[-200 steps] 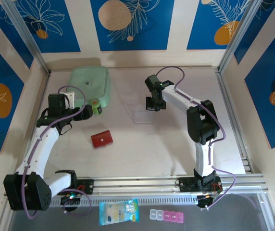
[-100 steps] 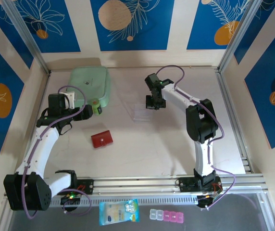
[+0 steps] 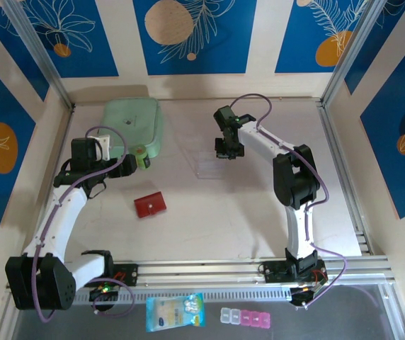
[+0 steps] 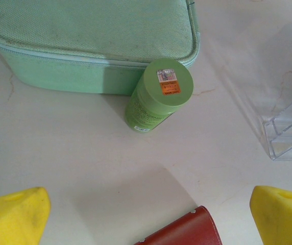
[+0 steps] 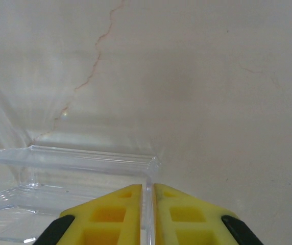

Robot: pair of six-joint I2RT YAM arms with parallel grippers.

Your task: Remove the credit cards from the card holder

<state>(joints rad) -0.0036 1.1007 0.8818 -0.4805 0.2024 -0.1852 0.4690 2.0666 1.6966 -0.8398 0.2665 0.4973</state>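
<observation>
the red card holder (image 3: 150, 205) lies closed on the counter (image 3: 217, 212), near your left jaws, which stand wide apart. your right jaws are pinched on a wall of the clear plastic box (image 5: 74, 168). ease off that gently, then pin the holder flat with one arm before the other opens it.
</observation>
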